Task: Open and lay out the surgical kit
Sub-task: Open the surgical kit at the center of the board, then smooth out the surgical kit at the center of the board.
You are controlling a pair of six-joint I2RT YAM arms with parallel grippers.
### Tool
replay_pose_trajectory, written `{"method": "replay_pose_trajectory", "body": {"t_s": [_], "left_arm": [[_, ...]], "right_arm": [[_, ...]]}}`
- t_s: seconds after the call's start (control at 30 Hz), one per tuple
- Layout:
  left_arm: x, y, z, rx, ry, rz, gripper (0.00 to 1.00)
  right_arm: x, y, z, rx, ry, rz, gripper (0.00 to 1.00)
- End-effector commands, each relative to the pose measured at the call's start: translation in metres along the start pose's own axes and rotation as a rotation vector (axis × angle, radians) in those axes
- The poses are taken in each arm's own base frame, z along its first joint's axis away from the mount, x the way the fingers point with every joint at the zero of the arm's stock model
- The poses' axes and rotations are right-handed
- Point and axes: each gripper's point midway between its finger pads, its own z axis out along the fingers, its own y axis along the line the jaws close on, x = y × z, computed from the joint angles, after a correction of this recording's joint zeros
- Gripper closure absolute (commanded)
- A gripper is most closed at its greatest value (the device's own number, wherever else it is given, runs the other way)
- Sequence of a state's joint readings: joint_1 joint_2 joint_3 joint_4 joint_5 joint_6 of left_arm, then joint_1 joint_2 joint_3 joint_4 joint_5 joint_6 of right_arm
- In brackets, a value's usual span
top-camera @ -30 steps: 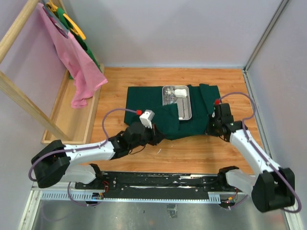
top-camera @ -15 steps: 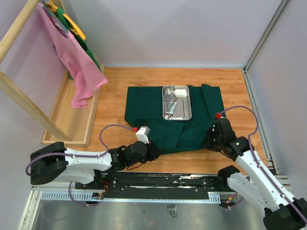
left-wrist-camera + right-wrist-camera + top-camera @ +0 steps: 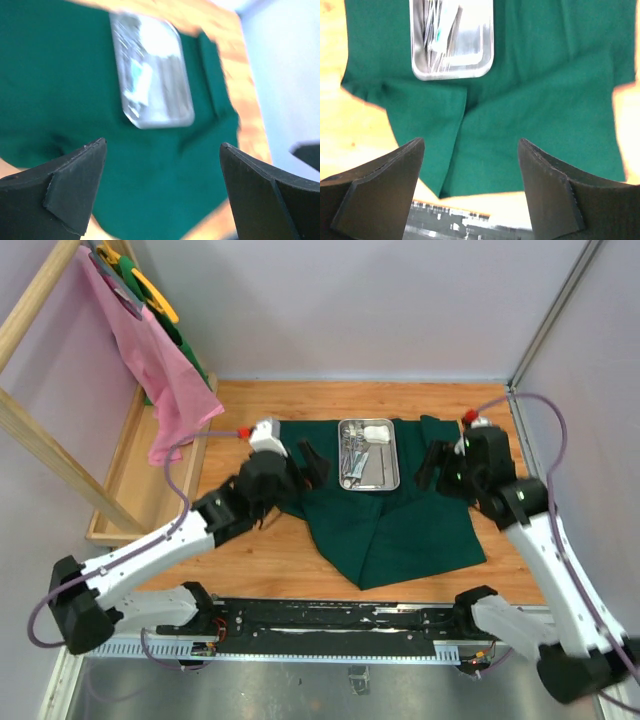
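The surgical kit's dark green cloth wrap (image 3: pixel 400 530) lies spread on the wooden table, its near flap drawn out to a point toward the front. On it stands the shiny steel tray (image 3: pixel 385 472), holding thin steel instruments (image 3: pixel 352 455) and a white gauze wad (image 3: pixel 376 432). My left gripper (image 3: pixel 312 462) hovers just left of the tray, open and empty. My right gripper (image 3: pixel 428 466) hovers just right of it, also open and empty. The left wrist view shows the tray (image 3: pixel 150 75) blurred beyond the left gripper (image 3: pixel 162 145). In the right wrist view the tray (image 3: pixel 451 65) lies beyond the right gripper (image 3: pixel 471 141).
A wooden rack with a pink cloth (image 3: pixel 160 370) stands at the left, above a shallow wooden box (image 3: pixel 150 485). A grey wall (image 3: pixel 580 390) borders the table on the right. The metal rail (image 3: pixel 340 620) with the arm bases runs along the front.
Both grippers let go of the cloth's front flaps and opened. Both arms rose and moved back from the near edge to either side of the tray. The near flap now lies spread forward.
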State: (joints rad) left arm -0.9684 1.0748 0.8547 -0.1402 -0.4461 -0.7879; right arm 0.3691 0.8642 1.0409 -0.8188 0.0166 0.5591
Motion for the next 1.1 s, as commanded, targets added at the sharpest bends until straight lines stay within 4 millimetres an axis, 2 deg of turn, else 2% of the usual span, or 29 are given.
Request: {"method": "replay_pose_trajectory", "body": {"t_s": [0.0,0.03,0.17,0.2,0.23,0.3,0.43,0.53,0.67,0.73,0.77,0.83,0.9,0.97,1.03,1.07], "left_arm": [[-0.045,0.078,0.054,-0.257,0.029,0.139,0.01],[-0.051,0.092,0.069,-0.298,0.041,0.143,0.01],[-0.069,0.139,0.115,-0.413,0.061,0.141,0.01],[-0.070,0.146,0.125,-0.423,0.068,0.143,0.01],[-0.072,0.156,0.135,-0.433,0.071,0.138,0.01],[-0.073,0.175,0.153,-0.452,0.093,0.123,0.01],[-0.077,0.221,0.181,-0.528,0.118,0.117,0.02],[-0.075,0.238,0.202,-0.548,0.137,0.132,0.03],[-0.073,0.264,0.225,-0.609,0.159,0.156,0.05],[-0.062,0.282,0.232,-0.646,0.189,0.158,0.08],[-0.059,0.287,0.235,-0.648,0.199,0.156,0.11],[-0.049,0.297,0.241,-0.657,0.222,0.155,0.27],[-0.041,0.303,0.245,-0.665,0.239,0.157,0.44],[-0.035,0.308,0.247,-0.677,0.251,0.157,0.65],[-0.032,0.312,0.249,-0.690,0.258,0.157,0.94],[-0.033,0.313,0.250,-0.696,0.257,0.158,0.99]], "right_arm": [[-0.080,-0.001,0.055,0.055,-0.028,-0.146,0.22],[-0.092,-0.010,0.078,0.101,0.010,-0.159,0.21],[-0.143,-0.033,0.135,0.193,0.030,-0.171,0.18],[-0.143,-0.042,0.155,0.212,0.065,-0.168,0.18],[-0.157,-0.046,0.167,0.217,0.055,-0.162,0.18],[-0.166,-0.059,0.200,0.211,0.091,-0.127,0.20],[-0.165,-0.088,0.256,0.193,0.180,-0.016,0.24],[-0.167,-0.104,0.287,0.206,0.199,0.014,0.26],[-0.154,-0.115,0.319,0.205,0.249,0.030,0.30],[-0.149,-0.125,0.324,0.246,0.260,0.025,0.31],[-0.146,-0.131,0.326,0.269,0.264,0.020,0.36],[-0.143,-0.146,0.326,0.336,0.269,0.012,0.46],[-0.138,-0.153,0.329,0.353,0.276,0.009,0.48],[-0.133,-0.160,0.333,0.358,0.288,0.015,0.53],[-0.127,-0.166,0.335,0.366,0.302,0.032,0.59],[-0.125,-0.169,0.335,0.373,0.303,0.034,0.63]]}}
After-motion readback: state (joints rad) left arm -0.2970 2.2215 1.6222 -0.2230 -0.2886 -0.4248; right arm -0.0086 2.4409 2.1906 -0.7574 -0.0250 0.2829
